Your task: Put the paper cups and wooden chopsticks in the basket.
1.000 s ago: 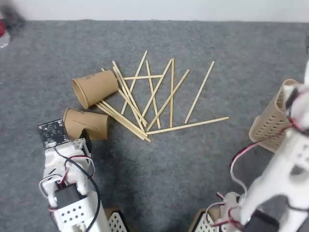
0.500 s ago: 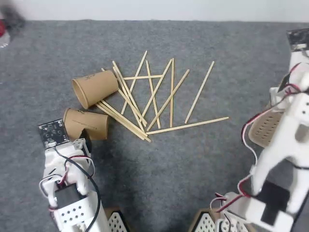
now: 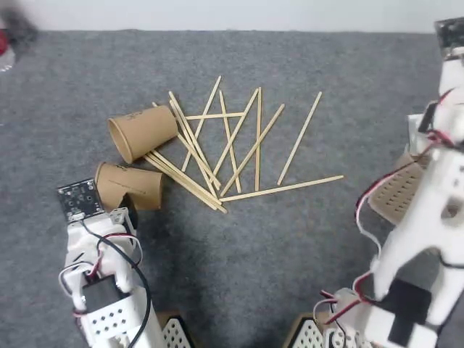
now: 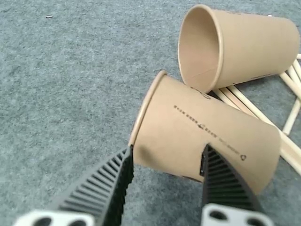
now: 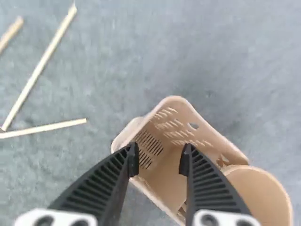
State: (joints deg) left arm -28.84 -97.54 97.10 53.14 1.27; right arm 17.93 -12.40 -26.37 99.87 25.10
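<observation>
Grey, felt-like carpet point(image 3: 239, 268) covers the table, evenly lit; a plain white wall point(image 3: 239, 13) runs behind it.

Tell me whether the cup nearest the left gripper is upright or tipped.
Tipped. The paper cup lies on its side on the grey mat, its rim facing sideways, with the left gripper open next to it.

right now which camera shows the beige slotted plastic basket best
The right wrist view: the beige slotted plastic basket sits close, with its open mouth and perforated walls plain. In the high view the right arm covers most of it, leaving a slotted patch. The left wrist view faces the brown paper cups.
</observation>
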